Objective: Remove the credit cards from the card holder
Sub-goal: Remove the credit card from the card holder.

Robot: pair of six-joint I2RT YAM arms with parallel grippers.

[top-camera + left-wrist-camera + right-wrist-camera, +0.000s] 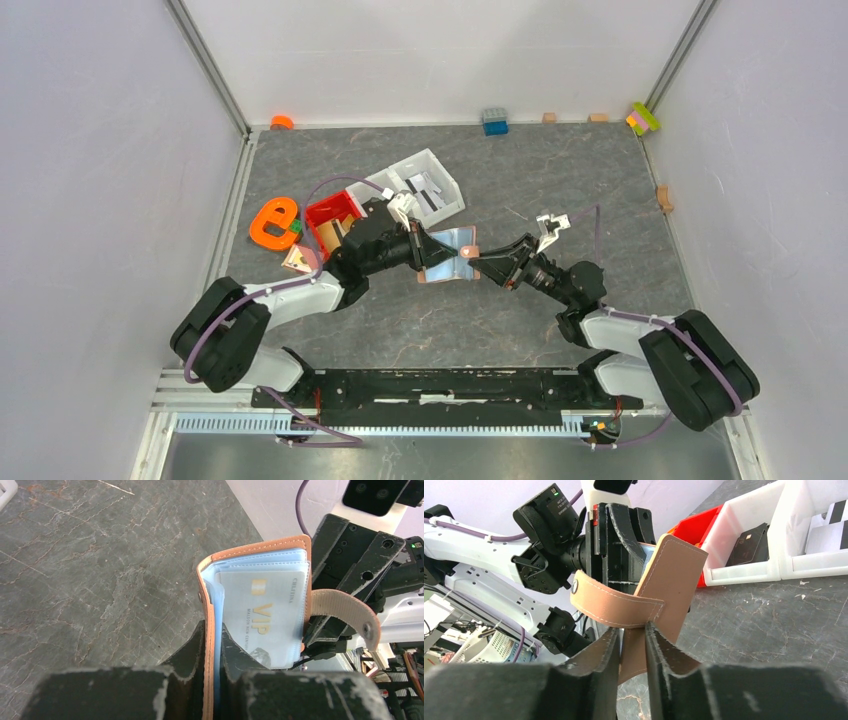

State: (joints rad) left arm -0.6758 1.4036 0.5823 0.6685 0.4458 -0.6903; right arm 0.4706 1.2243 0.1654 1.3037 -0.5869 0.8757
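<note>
The tan-brown card holder (448,256) hangs open in the air above the middle of the table, held by my left gripper only. My left gripper (425,248) is shut on its left cover (207,605) together with some pale blue sleeves. A pale blue-grey credit card (265,615) with gold "VIP" lettering sits in the front sleeve. No orange-yellow card shows. My right gripper (478,262) is part open at the other cover (669,575), just below the closing tab (614,605), which curls out to the left. The jaws (633,630) do not yet pinch the leather edge.
A red bin (333,215) and a white tray (425,190) with white-and-black packets stand behind the left gripper. An orange letter piece (273,222) lies at the left. A blue brick (494,121) and small wooden blocks (664,197) lie along the back and right walls.
</note>
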